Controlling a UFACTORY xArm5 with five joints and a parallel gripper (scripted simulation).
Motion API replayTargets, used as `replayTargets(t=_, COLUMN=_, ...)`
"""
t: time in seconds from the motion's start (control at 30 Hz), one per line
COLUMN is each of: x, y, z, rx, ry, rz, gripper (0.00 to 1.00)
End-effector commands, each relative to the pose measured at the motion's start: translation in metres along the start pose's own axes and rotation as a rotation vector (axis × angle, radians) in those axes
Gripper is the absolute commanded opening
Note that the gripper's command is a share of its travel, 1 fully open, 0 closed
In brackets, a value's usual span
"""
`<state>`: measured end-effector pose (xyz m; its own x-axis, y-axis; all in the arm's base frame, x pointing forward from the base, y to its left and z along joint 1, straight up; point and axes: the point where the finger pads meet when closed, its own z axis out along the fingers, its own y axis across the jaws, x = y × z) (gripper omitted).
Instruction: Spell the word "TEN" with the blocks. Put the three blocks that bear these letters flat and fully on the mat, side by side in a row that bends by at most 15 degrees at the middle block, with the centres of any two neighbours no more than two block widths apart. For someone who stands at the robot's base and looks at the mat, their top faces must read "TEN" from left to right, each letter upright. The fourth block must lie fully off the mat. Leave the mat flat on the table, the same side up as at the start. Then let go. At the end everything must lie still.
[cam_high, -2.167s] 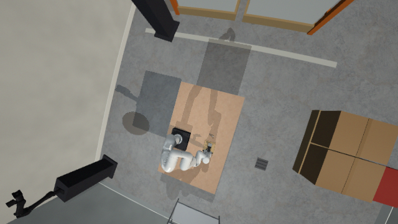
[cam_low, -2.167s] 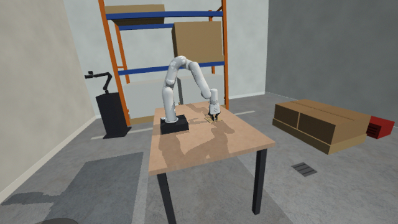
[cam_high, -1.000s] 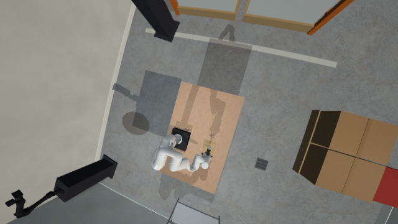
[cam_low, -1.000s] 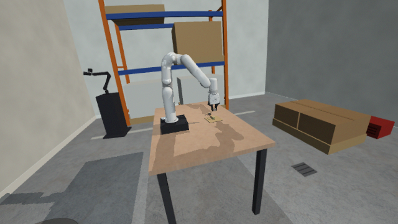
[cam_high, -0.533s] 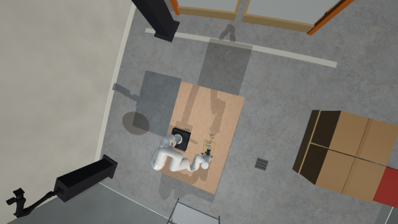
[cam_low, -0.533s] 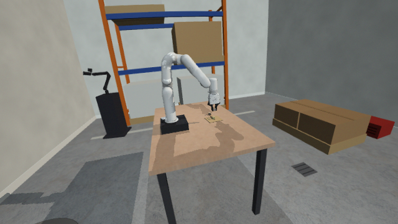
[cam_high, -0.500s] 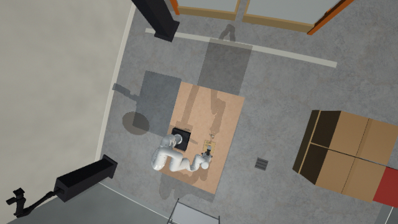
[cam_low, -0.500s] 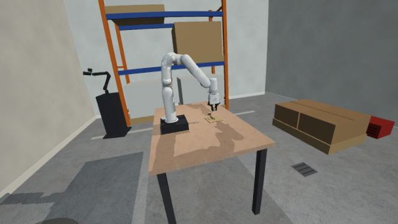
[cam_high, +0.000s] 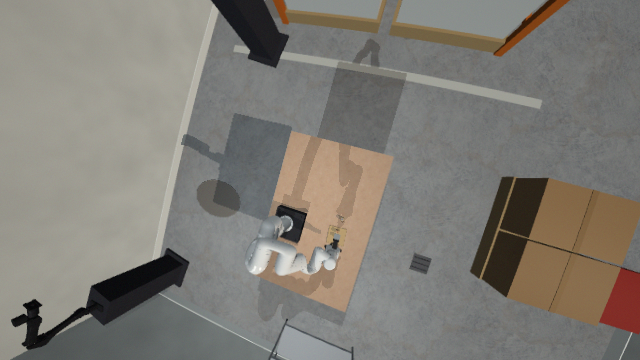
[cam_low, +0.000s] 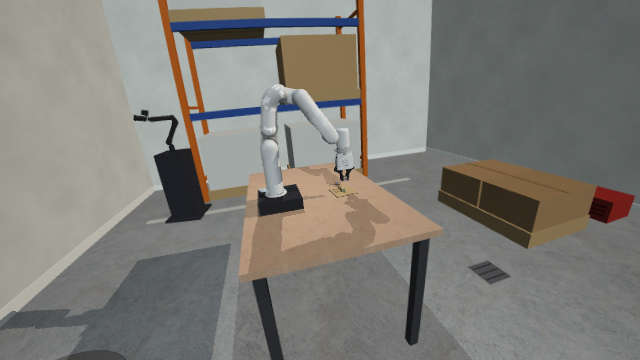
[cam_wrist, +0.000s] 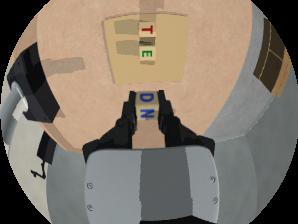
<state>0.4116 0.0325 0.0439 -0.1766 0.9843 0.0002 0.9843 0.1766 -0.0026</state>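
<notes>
In the wrist view my gripper (cam_wrist: 146, 99) is shut on a tan block with a blue N (cam_wrist: 147, 115) and holds it in the air, short of the near edge of the tan mat (cam_wrist: 172, 43). On the mat lie a block with a red T (cam_wrist: 148, 30) and a block with a green E (cam_wrist: 147, 51), close together in one line. In the top and exterior views the gripper (cam_high: 336, 243) (cam_low: 345, 177) hangs a little above the mat (cam_high: 331, 231) (cam_low: 351, 192).
The arm's black base (cam_high: 292, 222) (cam_low: 280, 200) stands on the wooden table (cam_high: 350, 170) (cam_low: 325, 235) beside the mat. An orange and blue shelf rack (cam_low: 175, 75) stands behind the table. Large cardboard boxes (cam_low: 515, 200) lie on the floor to the right.
</notes>
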Motion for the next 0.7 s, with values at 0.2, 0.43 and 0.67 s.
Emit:
replayTargets(t=0.2, x=0.000, y=0.003, z=0.037, rx=-0.003, ry=0.000, rz=0.000, gripper=0.21)
replayTargets(t=0.43, x=0.000, y=0.004, z=0.066, rx=-0.003, ry=0.000, rz=0.000, gripper=0.21)
replayTargets(t=0.67, x=0.000, y=0.004, z=0.076, rx=-0.003, ry=0.000, rz=0.000, gripper=0.21)
